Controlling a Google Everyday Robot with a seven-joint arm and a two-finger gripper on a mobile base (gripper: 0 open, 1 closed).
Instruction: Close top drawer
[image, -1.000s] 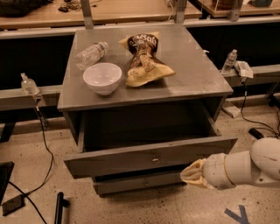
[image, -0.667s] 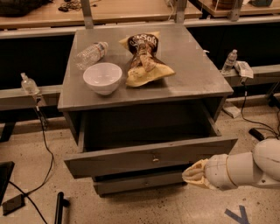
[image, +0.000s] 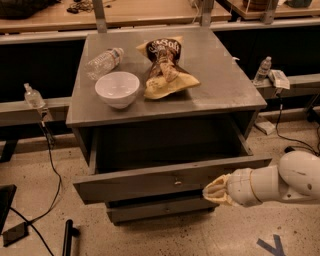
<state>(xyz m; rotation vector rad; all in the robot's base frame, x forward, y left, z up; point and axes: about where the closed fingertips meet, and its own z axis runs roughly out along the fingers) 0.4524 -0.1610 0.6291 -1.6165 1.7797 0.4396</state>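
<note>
The top drawer (image: 150, 181) is a wide grey drawer with a flat front and a small round knob (image: 177, 182) at its centre. It stands pulled far out of the grey cabinet (image: 220, 85), and its inside looks dark. My gripper (image: 214, 190) comes in from the right on a white arm, and its tan tip is just short of the right part of the drawer front. A lower drawer front (image: 160, 209) shows just beneath.
On the cabinet top stand a white bowl (image: 117, 89), a lying plastic bottle (image: 103, 62) and a crumpled chip bag (image: 165, 67). Cables (image: 50, 155) run over the floor at left. A small bottle (image: 263, 69) stands on the right ledge.
My arm has shifted slightly. My gripper stays at the right part of the drawer front. The drawer stands about as far out as before.
</note>
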